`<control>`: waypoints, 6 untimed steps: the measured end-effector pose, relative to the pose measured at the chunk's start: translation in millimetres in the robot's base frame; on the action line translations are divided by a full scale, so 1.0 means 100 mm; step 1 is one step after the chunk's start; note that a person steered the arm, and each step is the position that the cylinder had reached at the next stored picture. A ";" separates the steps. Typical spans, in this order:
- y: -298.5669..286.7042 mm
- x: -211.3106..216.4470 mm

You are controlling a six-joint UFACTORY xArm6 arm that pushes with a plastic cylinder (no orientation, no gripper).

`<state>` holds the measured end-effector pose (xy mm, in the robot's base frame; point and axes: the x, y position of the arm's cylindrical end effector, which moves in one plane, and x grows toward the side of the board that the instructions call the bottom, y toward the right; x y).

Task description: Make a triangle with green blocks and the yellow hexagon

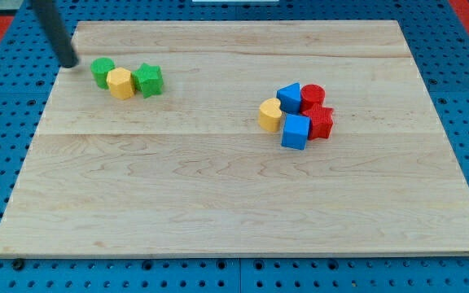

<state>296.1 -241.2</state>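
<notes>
A green round block (101, 71), a yellow hexagon (120, 83) and a green star block (148, 80) sit touching in a shallow row at the board's upper left. The yellow hexagon is between the two green blocks and slightly lower in the view. My tip (71, 62) is moving just over the board just left of the green round block, a small gap apart from it. The dark rod rises from it toward the view's top left.
A cluster sits right of centre: a yellow heart-like block (270, 115), a blue triangle (290, 97), a red round block (313, 97), a red star block (322, 122) and a blue cube (295, 131). The wooden board (218, 203) lies on a blue pegboard.
</notes>
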 end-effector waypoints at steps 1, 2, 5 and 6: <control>0.92 0.58; 0.99 0.78; 1.08 1.26; 1.93 1.26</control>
